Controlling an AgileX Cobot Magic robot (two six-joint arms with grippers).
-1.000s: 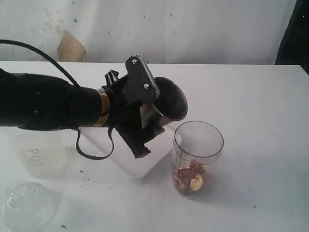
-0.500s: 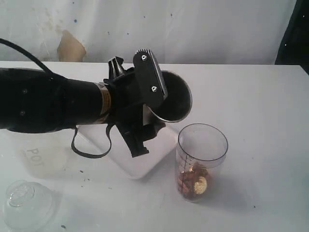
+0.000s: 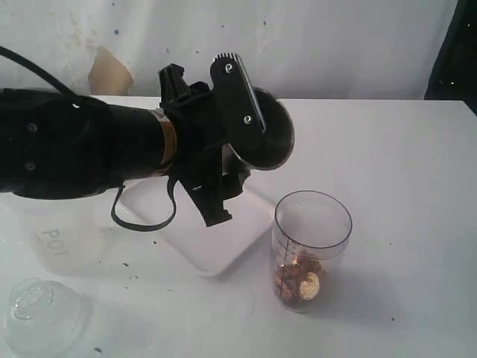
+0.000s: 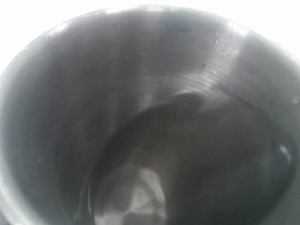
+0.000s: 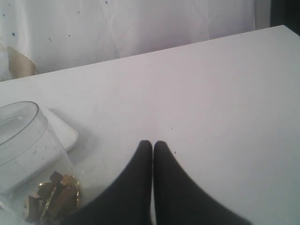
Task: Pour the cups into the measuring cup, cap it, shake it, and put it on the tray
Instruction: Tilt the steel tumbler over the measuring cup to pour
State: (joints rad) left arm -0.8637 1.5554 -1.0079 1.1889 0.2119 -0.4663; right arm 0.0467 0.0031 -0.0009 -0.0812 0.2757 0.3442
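Steel tumbler (image 4: 150,117) interior, left wrist view only

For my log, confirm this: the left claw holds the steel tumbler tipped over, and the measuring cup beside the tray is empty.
One thing is wrong: the measuring cup is not empty. Brown and gold pieces lie at its bottom, as the exterior view shows. The rest holds: the left claw holds the steel tumbler tipped over, and the measuring cup stands beside the tray.
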